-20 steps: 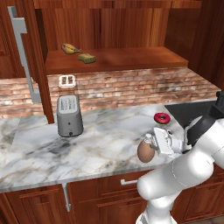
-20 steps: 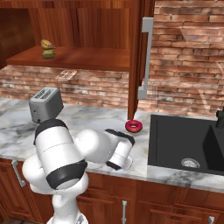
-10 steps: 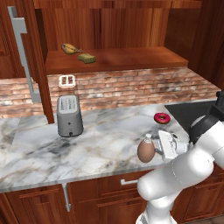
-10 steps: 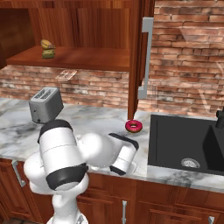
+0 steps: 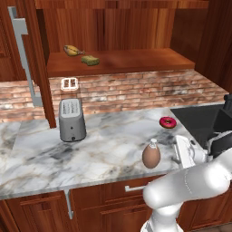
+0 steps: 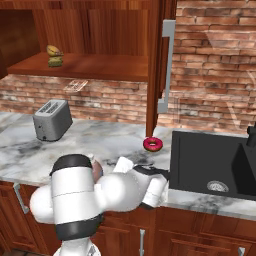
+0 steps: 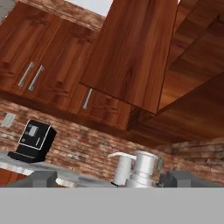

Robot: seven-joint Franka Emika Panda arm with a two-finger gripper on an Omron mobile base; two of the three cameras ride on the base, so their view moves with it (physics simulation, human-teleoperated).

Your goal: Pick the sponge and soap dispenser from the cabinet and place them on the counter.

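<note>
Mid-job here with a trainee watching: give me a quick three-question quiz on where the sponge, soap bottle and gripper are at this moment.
1. True or false: the sponge lies on the counter.
2. What stands nearest the soap bottle? A) the toaster B) the doughnut C) the banana
3. Fill in: the gripper is ____, with nothing between its fingers.

Key
1. False: it lies on the cabinet shelf beside the banana.
2. B.
3. Open. The soap bottle stands upright on the counter, free of the gripper, so only the sponge is left to fetch.
</note>
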